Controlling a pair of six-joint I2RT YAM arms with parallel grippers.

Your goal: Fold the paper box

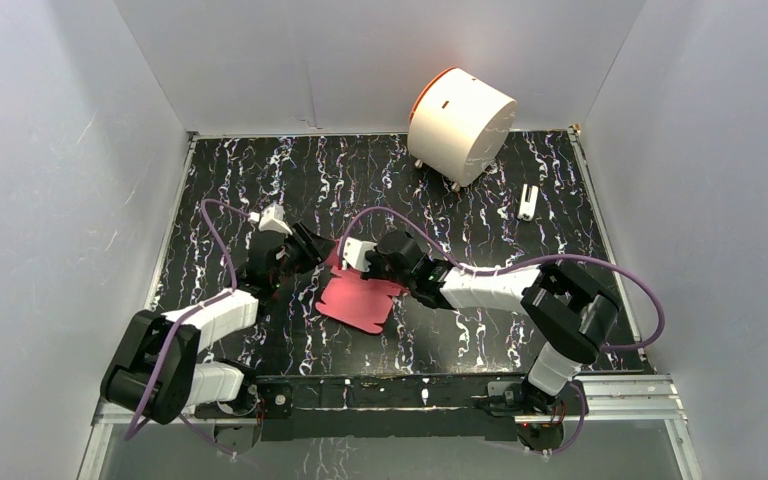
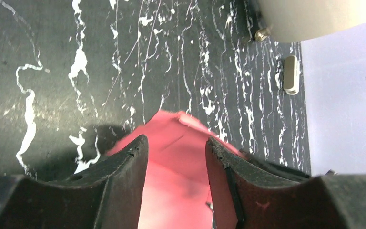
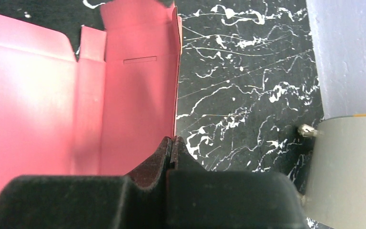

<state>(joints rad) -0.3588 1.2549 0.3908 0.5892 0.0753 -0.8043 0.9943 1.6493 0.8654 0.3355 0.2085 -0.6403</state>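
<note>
The pink-red thin cardboard paper box (image 1: 362,300) lies part-folded mid-frame on the black marbled desk (image 1: 480,200), my right claw (image 3: 172,141) pinched shut on its edge, my left claw (image 2: 176,143) half-open astride a flap, so I fear a one-sided pull could drag or tear it.

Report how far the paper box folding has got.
Early. Done: the far end of the paper box is lifted. In hand: the right gripper is shut on a panel edge; the left gripper stands open around a flap. Left: nearly everything; it is mostly a flat sheet, no tabs tucked.
</note>
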